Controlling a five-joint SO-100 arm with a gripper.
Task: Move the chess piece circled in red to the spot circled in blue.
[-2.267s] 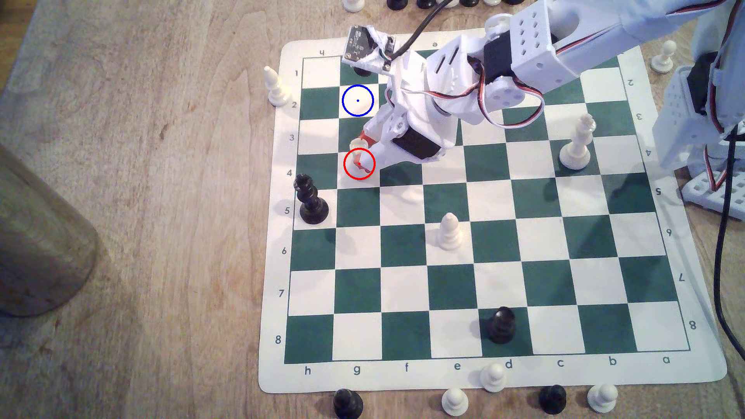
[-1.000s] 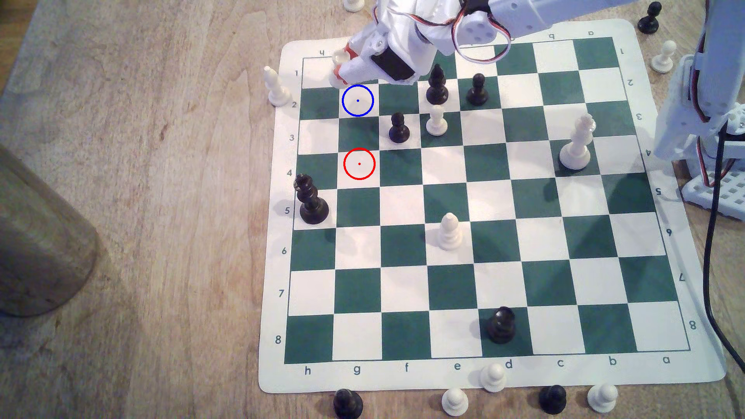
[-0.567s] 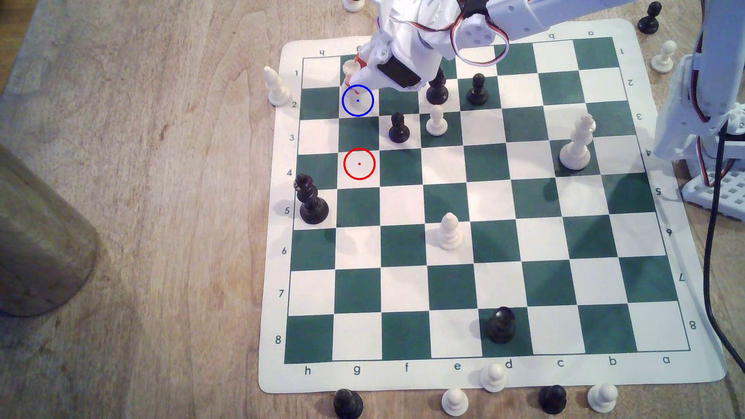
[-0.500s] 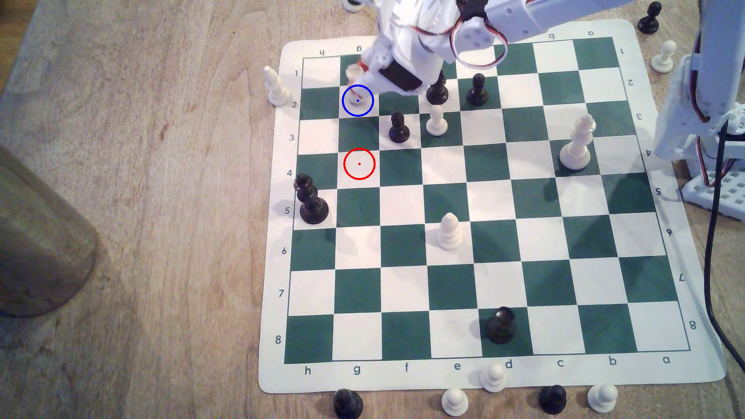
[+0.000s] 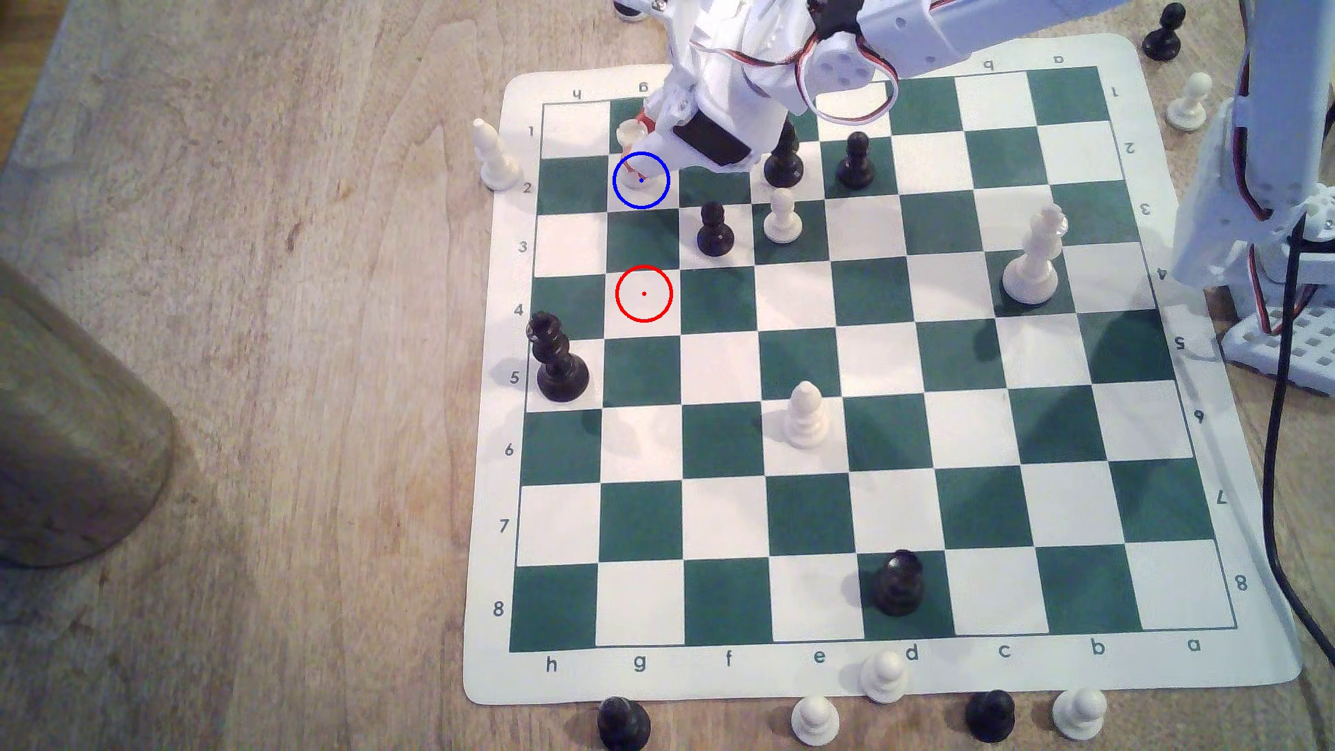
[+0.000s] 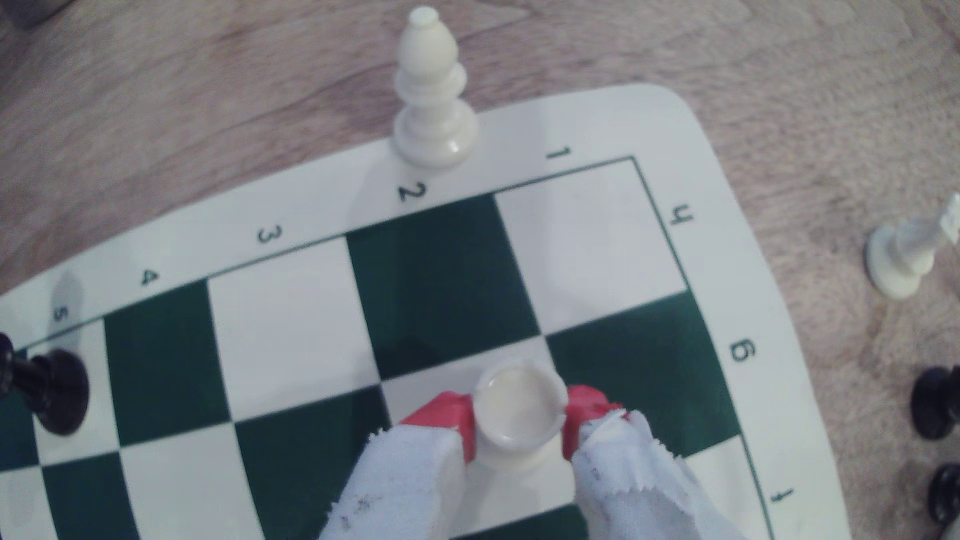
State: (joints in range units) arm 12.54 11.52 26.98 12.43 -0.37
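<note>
The red-tipped pincer point(image 6: 519, 415) pinches a small cream-white rook with a notched top point(image 6: 519, 410) over the blue-ringed white square point(image 5: 654, 195) near the chessboard's h1 corner. Letting go while the base is tilted or off-centre could topple the rook.

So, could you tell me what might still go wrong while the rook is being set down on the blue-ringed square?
1. In the exterior view the rook looks tilted in the end effector, so it may topple on release.
2. The arm's body hangs close to the black piece beside it; withdrawing could knock that piece.
3. The rook's base seems about on the blue dot of the spot, but it could still land off-centre.
</note>
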